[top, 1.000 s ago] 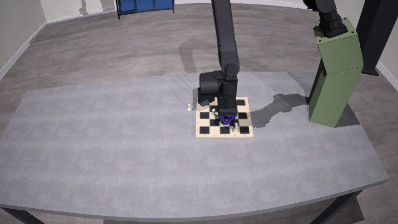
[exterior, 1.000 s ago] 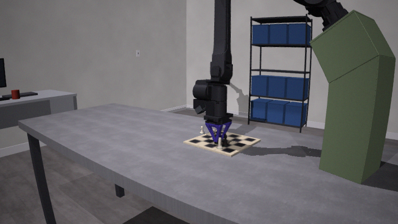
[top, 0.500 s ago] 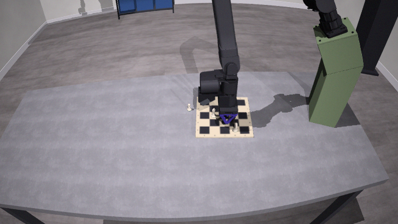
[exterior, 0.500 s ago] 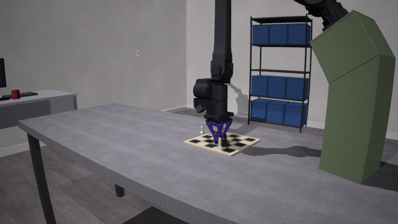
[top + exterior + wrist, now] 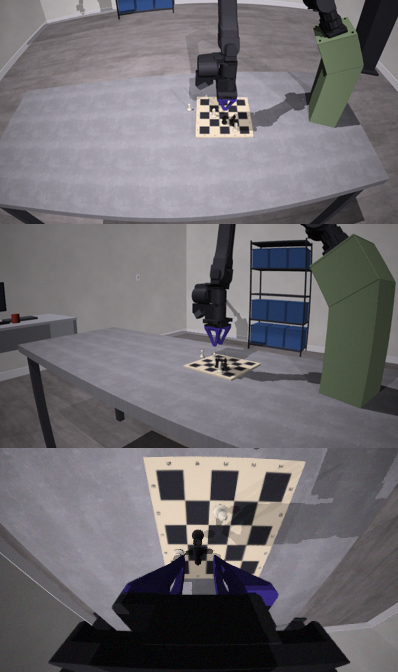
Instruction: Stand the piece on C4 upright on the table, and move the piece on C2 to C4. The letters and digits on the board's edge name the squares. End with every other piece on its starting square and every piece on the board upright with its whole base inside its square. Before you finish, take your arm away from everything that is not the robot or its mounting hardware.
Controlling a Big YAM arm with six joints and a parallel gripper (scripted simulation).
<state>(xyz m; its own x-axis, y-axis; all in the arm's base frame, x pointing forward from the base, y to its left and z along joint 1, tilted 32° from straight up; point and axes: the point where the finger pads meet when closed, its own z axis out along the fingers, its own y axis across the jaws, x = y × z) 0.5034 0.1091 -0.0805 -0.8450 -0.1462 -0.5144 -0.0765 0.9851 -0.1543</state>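
Observation:
The small chessboard point(image 5: 223, 115) lies on the grey table. My gripper point(image 5: 226, 107) hangs well above its far side, with its blue fingers apart and nothing between them; it also shows in the exterior view point(image 5: 217, 343) and the wrist view point(image 5: 199, 565). A black pawn point(image 5: 224, 119) stands upright near the board's middle, just beyond the fingertips in the wrist view point(image 5: 198, 538). A taller black piece point(image 5: 233, 118) stands to its right. A white piece point(image 5: 213, 112) stands on the board's left part, and another point(image 5: 235, 127) near the front right. A white pawn point(image 5: 188, 107) stands upright on the table, left of the board.
A tall green block point(image 5: 334, 75) stands on the table at the right. A shelf with blue bins point(image 5: 279, 296) stands behind the table. A side desk with a red cup point(image 5: 15, 318) is at the far left.

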